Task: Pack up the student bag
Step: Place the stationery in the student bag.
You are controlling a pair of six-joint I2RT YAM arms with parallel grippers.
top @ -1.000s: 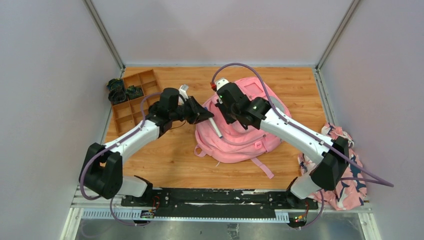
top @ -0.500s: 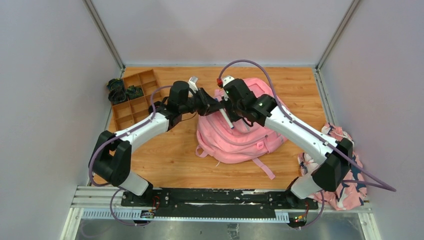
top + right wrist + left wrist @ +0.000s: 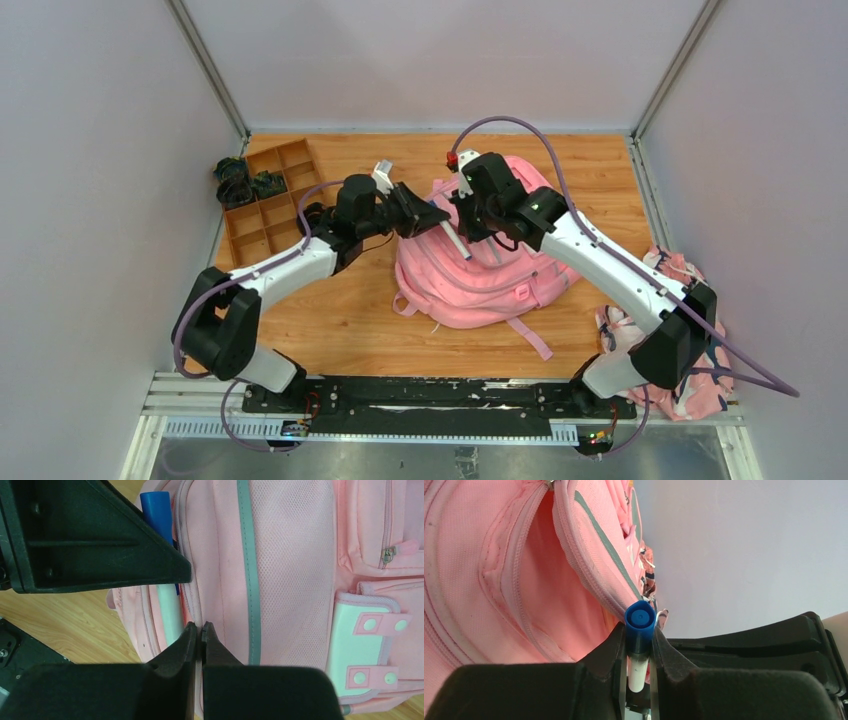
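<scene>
**Now: marker at the bag's open mouth**

The pink bag [image 3: 490, 275] lies at the middle of the table [image 3: 340, 320], with its straps trailing toward 6 o'clock. Its grey-trimmed front and white label patch face the right wrist camera. One zipped compartment gapes, and the left wrist view shows its pink lining.

A marker [image 3: 640, 622], white with a blue cap, stands just at the edge of that opening, beside the grey strip. The left fingers [image 3: 639, 632] are clamped on its barrel just below the cap. From above, the marker slants down over the bag's 10 o'clock side.

The right fingers [image 3: 201, 629] are pressed together, with their tips against the piped seam beside the opening. Whether any fabric is caught between them cannot be told. The two arms meet over the bag's far-left part, the left one reaching in from 8 o'clock and the right from 4 o'clock.

At 10 o'clock on the table sits a wooden divided tray [image 3: 268, 200], with dark items in its far-left cells. At 4 o'clock, beside the right arm's base, a pink-and-navy cloth [image 3: 700, 380] lies bunched.
</scene>
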